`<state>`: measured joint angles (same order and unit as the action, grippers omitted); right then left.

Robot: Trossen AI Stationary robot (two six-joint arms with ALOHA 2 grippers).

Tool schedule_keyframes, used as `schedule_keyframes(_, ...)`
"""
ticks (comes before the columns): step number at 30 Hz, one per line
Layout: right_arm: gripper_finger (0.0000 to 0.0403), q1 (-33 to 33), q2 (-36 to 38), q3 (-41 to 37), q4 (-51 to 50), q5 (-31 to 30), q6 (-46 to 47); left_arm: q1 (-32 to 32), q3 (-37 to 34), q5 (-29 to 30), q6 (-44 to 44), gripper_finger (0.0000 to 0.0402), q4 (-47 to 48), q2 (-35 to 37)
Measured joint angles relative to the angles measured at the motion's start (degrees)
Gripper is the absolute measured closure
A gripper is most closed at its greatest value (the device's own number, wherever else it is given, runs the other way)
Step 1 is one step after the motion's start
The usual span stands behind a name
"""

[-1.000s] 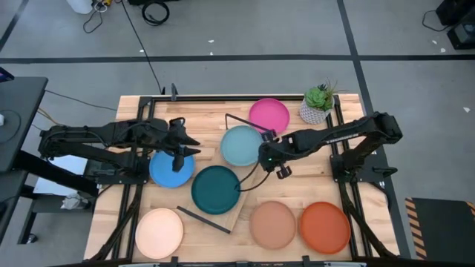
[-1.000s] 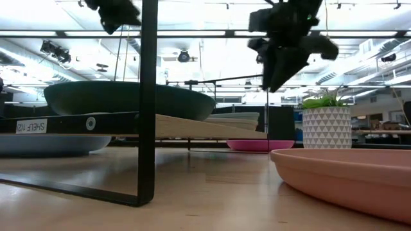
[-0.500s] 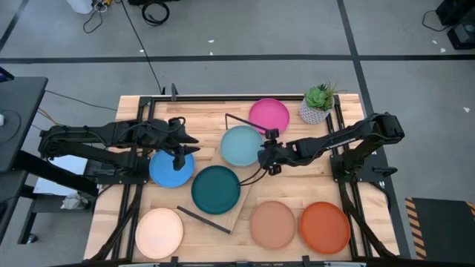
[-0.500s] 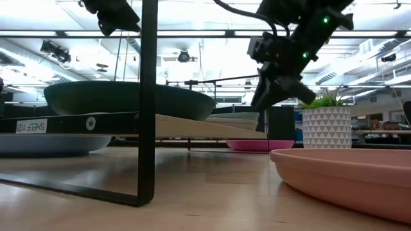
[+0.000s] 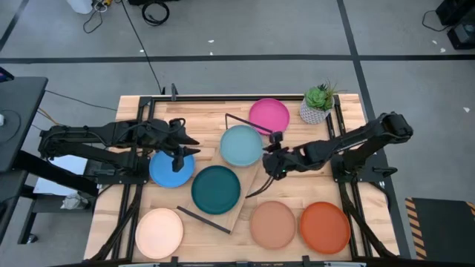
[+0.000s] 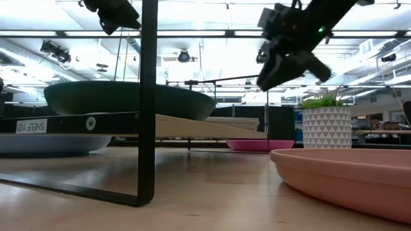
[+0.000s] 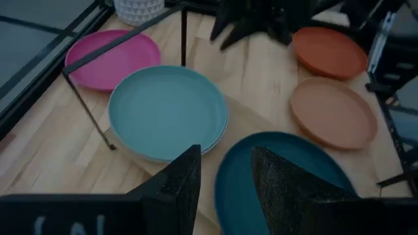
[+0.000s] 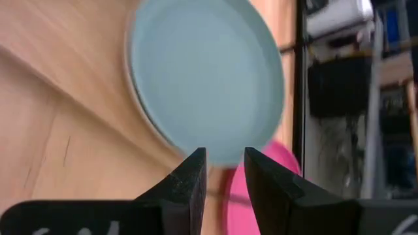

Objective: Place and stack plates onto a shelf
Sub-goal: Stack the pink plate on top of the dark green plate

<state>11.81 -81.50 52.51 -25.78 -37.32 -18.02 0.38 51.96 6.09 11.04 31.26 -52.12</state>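
Observation:
The shelf, a light-wood board with black wire frames at its ends, lies slantwise mid-table. On it rest a dark teal plate and a light blue plate with a paler rim under it. My right gripper hangs open just right of the light blue plate, slanting down toward it, with nothing between its fingers. My left gripper waits open above a bright blue plate on the table. Magenta, cream, tan and orange-red plates lie flat on the table.
A small potted plant stands at the far right corner, beside the magenta plate. The arms' black base frames run along the table's left and right sides. A black cable hangs from my right arm over the shelf.
My right gripper has tipped from pointing steeply down to a shallower slant toward the light blue plate. It has otherwise stayed almost in place. Its fingers have kept the same gap. No plate has moved.

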Motion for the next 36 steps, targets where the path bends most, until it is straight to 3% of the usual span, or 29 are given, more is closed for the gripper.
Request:
schedule_keyframes(3, 0.0293, 0.18, 2.45, -1.3, -2.93, 1.54, 7.45, 0.02, -2.42, 3.55, -0.2, 0.026, -2.82, 0.02)
schedule_keyframes(8, 0.0293, 1.61, 4.76, -6.74, 0.85, 3.8, 13.4, 1.46, -9.13, 11.6, 0.33, 0.026, -14.96, -0.54)
schedule_keyframes(13, 0.0293, 3.24, 7.33, -9.87, 0.66, -1.48, 13.98, 6.7, -9.79, 6.74, 4.7, 0.026, -17.11, -5.47)
schedule_keyframes(20, 0.0293, 2.55, 14.45, -10.17, -1.18, -5.13, 13.99, 11.93, -8.34, -0.15, 3.67, 0.026, -22.57, -17.05)
schedule_keyframes(29, 0.0293, -2.66, 21.33, -20.78, 5.96, -6.15, 15.26, 16.1, -8.26, -0.15, 1.47, 0.026, -35.12, -28.2)
schedule_keyframes(36, 0.0293, -2.2, 23.2, -26.9, 16.58, -5.05, 14.21, 16.94, -8.34, 2.63, 1.14, 0.026, -40.88, -35.43)
